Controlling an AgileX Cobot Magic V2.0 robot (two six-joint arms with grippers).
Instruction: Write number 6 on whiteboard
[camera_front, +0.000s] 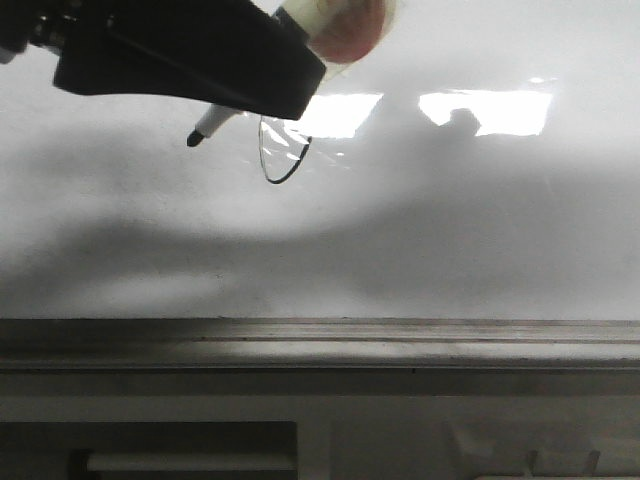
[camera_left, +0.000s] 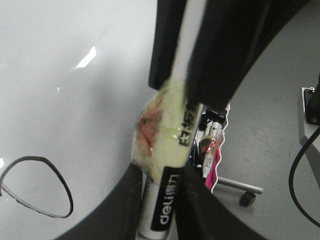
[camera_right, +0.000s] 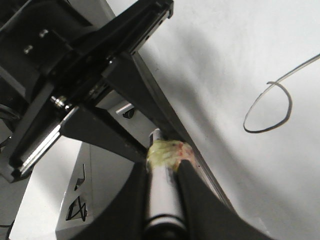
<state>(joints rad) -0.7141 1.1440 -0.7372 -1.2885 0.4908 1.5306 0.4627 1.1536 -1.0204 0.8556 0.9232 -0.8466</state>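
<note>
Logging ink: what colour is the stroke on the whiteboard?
Black number 6, clearest in left wrist view.

A grey floor (camera_left: 270, 150) shows in the left wrist view, with a caster wheel (camera_left: 245, 198) on it. A black cable (camera_left: 300, 170) hangs nearby.

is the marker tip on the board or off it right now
Off, it seems. In the front view the marker tip sits left of the 6's loop, with no ink on the whiteboard there. Actual contact cannot be told.

Lab or office: whiteboard (camera_front: 420, 230); grey floor (camera_left: 270, 145); caster (camera_left: 246, 198)
</note>
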